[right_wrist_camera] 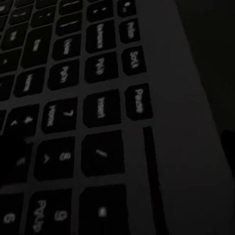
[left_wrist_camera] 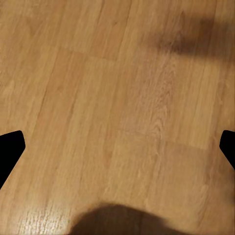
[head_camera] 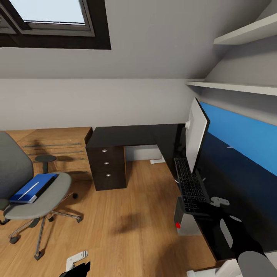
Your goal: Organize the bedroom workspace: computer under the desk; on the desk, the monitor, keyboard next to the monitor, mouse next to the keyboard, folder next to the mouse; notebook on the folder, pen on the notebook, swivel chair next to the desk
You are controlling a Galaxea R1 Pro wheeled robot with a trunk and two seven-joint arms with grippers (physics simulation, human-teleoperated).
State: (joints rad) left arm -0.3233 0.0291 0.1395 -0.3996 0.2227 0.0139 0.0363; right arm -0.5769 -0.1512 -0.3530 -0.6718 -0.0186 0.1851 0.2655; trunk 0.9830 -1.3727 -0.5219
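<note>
Glossy black bench [head_camera: 127, 135] carries the keyboard [head_camera: 190, 184], long axis running away from the robot beside the monitor [head_camera: 197, 134]. Right tool [head_camera: 211, 209] at its near end, grip unclear; left tool [left_wrist_camera: 117, 147] apart over floor.

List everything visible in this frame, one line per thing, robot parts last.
desk: one, glossy black top, L-shaped along the walls
drawers: three, black with silver knobs, under the desk
monitor: one, pale grey back, upright on the desk
keyboard: one, black, on the desk beside the monitor
computer: one, grey with a red light, under the desk
swivel chair: one, grey, on the wood floor
folder: one, blue, on the chair seat
cabinet: one, light wood, against the wall
shelves: two, white, wall-mounted
right gripper: at the keyboard's near end
left gripper: over the floor
</note>
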